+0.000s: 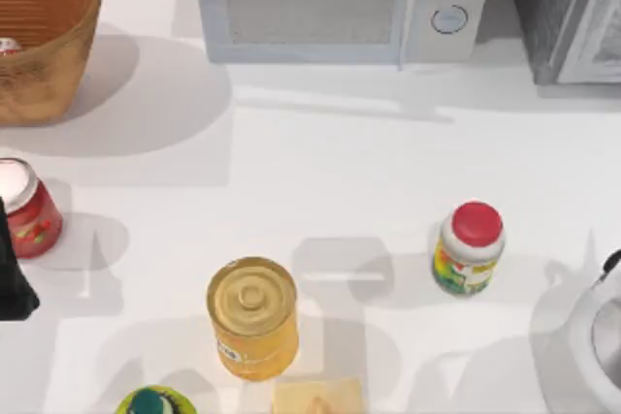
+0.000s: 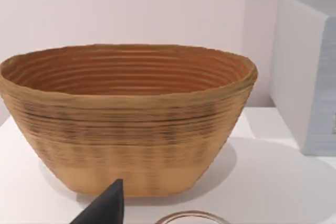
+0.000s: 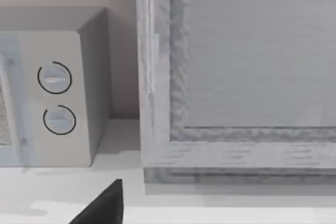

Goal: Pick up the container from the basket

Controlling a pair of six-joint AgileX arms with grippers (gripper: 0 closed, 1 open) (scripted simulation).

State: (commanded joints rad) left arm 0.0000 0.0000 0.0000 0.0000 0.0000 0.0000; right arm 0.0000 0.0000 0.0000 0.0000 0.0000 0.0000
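A green-topped round thing and a flat tan block sit at the near edge of the table, just in front of the yellow can. The yellow can stands upright with its gold lid facing up. To the right of the yellow can, well apart from it, stands the red-lidded jar with a bright label. Farther right than the jar, at the table's right edge, is a white rounded pot-like thing. In the right wrist view the dark tip of the right gripper points at the microwave and the grey cabinet. I cannot tell if this claw is open or closed. To the left of the yellow can, at the table's left edge, is the dark left arm, just beside the red can with its silver top. In the left wrist view the dark tip of the left gripper hangs in front of the basket, apart from it. I cannot tell if this claw is open or closed either. Far back and left of the yellow can is the big woven basket. The container lies inside it, a small whitish and red bit at the left edge of the top view. Far behind the yellow can stands the microwave, with the grey cabinet to its right.
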